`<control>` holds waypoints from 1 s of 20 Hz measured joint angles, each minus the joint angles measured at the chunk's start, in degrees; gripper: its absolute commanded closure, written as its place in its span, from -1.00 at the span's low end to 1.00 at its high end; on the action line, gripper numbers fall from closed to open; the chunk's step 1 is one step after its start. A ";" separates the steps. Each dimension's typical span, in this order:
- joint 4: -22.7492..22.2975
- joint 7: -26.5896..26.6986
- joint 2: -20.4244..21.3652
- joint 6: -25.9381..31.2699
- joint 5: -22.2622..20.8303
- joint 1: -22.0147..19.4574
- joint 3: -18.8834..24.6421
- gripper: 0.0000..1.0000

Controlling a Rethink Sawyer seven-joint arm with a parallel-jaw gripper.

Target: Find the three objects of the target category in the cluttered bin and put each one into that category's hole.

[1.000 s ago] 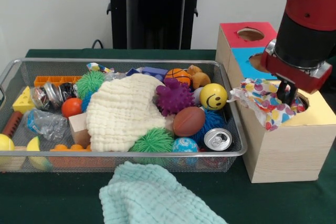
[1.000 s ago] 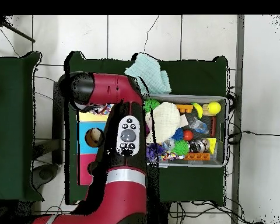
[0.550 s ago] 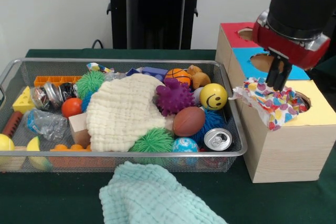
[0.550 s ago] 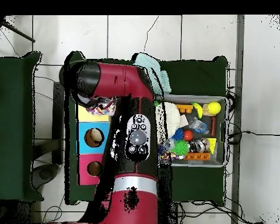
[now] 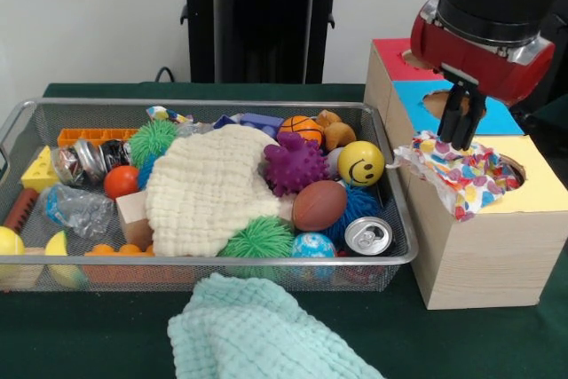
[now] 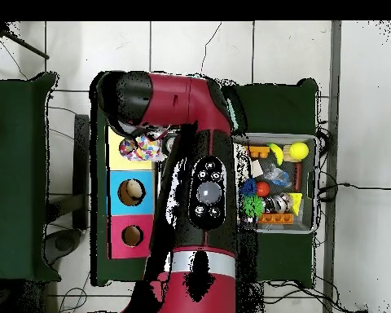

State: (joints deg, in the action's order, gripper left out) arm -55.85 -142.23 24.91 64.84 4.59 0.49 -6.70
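Lifting clear of the box, the tool (image 5: pixel 461 122) has risen since 1 second ago, when it sat low at the yellow hole with the polka-dot cloth (image 5: pixel 457 170) bunched round it. Now its dark fingers hang just above the cloth, close together and holding nothing, so the cloth has been let go.

The cloth lies on the wooden sorting box (image 5: pixel 484 255), draped across the yellow section (image 5: pixel 537 188) and spilling over the box edge toward the wire bin (image 5: pixel 390 255). Only part of it reaches the yellow hole (image 5: pixel 512 166); most of it is still on top, and the overhead view shows it spread over the yellow panel too (image 6: pixel 146 147). I judge this drop as incomplete: the cloth may need a push before it counts as posted.

If cloths are the target category, 2 more remain in sight: the cream knitted cloth (image 5: pixel 209 188) lying over the toys in the bin, and the mint cloth (image 5: pixel 257 335) on the table in front of the bin, outside it. The blue hole (image 5: pixel 439 104) and red hole (image 5: pixel 423 58) are for other categories.

The risk is that the loose cloth slides off the box edge toward the bin.
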 measured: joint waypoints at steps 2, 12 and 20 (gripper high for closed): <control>0.81 0.00 -0.28 0.00 -0.34 0.00 0.05 1.00; 2.68 0.00 -1.97 0.00 -0.68 0.00 0.32 1.00; 2.67 0.00 -2.92 -1.18 -0.87 -0.11 0.55 1.00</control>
State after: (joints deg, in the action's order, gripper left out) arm -53.18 -142.23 21.99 63.66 3.72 0.38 -6.15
